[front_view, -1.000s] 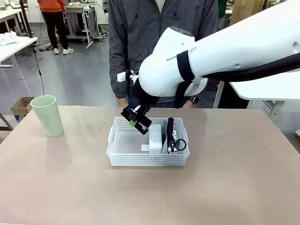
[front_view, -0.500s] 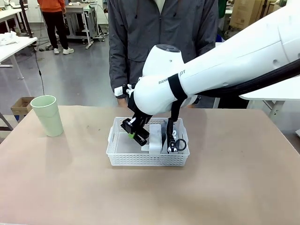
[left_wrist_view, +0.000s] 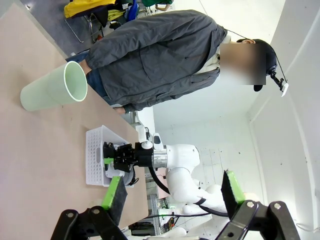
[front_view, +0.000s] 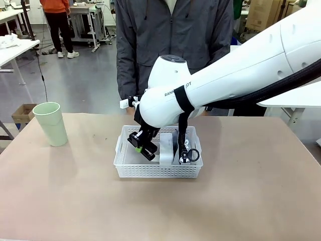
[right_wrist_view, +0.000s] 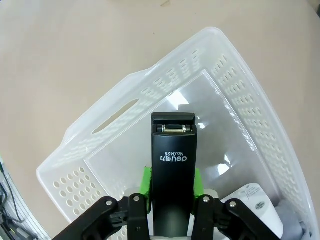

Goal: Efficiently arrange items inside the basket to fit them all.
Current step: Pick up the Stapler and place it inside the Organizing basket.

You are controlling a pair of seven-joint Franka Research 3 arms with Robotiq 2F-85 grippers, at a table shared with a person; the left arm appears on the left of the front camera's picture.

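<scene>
The front camera faced the person [front_view: 170,40] across the table [front_view: 251,191], the sideways-rolled left wrist camera watched from afar, and the right one peered closely into the basket [front_view: 150,170] all three shared.

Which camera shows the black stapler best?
The right wrist view: the stapler is close and central, clamped in the right gripper over the basket. The front view shows it small; the left wrist view, tiny and far.

Jaws of the right gripper [right_wrist_view: 171,184] clamp the black stapler [right_wrist_view: 172,150] over the bare floor of the basket [right_wrist_view: 165,82].
</scene>
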